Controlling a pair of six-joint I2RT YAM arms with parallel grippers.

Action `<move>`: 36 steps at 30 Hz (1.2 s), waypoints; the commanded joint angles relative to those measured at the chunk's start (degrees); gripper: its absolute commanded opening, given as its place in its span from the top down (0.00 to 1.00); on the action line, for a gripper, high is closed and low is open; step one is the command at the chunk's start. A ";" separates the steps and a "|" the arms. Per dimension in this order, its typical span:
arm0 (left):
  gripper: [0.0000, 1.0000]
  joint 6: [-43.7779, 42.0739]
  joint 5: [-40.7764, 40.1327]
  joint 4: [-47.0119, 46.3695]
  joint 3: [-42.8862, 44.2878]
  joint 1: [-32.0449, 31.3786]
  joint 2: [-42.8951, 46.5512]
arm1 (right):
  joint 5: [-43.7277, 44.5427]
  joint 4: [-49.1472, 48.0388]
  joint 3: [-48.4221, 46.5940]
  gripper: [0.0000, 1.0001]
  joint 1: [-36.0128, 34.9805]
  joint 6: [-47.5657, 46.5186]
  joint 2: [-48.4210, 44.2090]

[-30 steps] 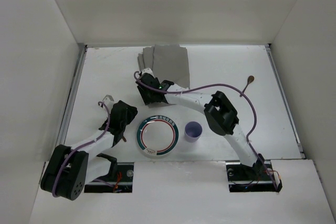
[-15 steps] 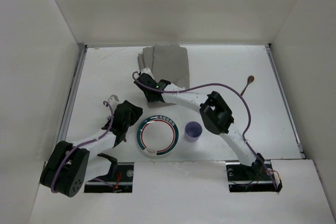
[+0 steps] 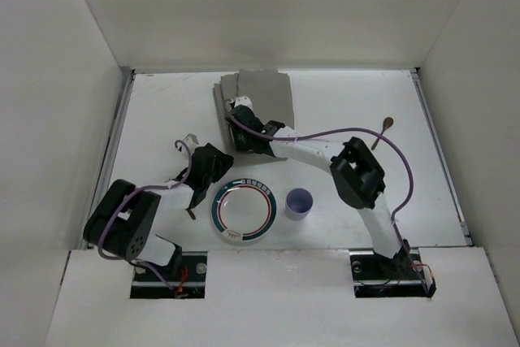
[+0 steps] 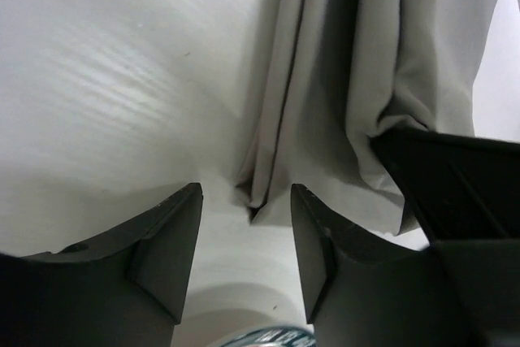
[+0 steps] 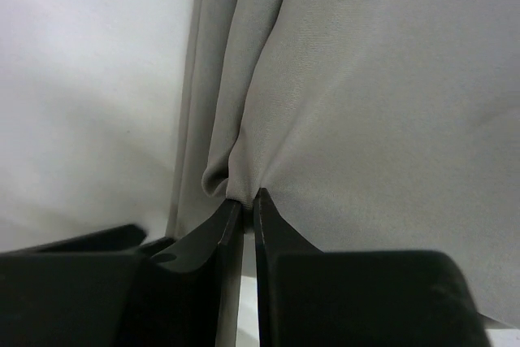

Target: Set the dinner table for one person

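Observation:
The grey cloth mat (image 3: pixel 262 97) lies rumpled at the back middle of the white dinner table (image 3: pixel 349 103). My right gripper (image 3: pixel 239 114) is on the mat's near left part. In the right wrist view it (image 5: pixel 244 198) is shut on a pinched fold of the cloth (image 5: pixel 366 79). My left gripper (image 3: pixel 221 159) is low over the table just short of the mat's near corner. In the left wrist view it (image 4: pixel 244 205) is open and empty, the folded cloth corner (image 4: pixel 260 193) just beyond its fingertips.
A white plate (image 3: pixel 244 212) with a green and red rim sits near the front, with a purple cup (image 3: pixel 299 202) to its right. A brown-tipped spoon (image 3: pixel 384 128) lies at the right. A small dark utensil (image 3: pixel 192 215) lies left of the plate. White walls enclose the table.
The right gripper went from open to shut on the cloth and shifted slightly toward the back. The left arm swung right and forward toward the mat's near corner.

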State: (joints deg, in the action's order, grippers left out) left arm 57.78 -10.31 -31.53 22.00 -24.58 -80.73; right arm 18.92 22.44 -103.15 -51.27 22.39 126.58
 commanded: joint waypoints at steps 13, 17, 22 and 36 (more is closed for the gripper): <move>0.96 -0.65 0.73 -0.82 6.04 1.77 -10.68 | -8.54 -35.06 31.13 0.90 13.67 15.56 -28.55; 0.97 -1.79 -0.68 0.15 7.00 2.21 -9.89 | -8.99 -43.43 47.31 0.90 23.78 22.15 -40.51; 0.97 -2.06 -1.47 0.94 7.09 2.65 -9.89 | -7.41 -47.39 62.96 0.89 33.89 29.71 -49.67; 0.98 -3.02 -2.88 2.88 2.53 5.20 -3.04 | -2.57 -42.74 76.78 0.85 40.67 37.19 -53.81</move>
State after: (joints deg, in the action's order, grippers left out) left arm 56.36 -9.61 -31.66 26.44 -20.36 -86.85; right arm 12.84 -18.57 -28.12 -11.00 58.35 75.44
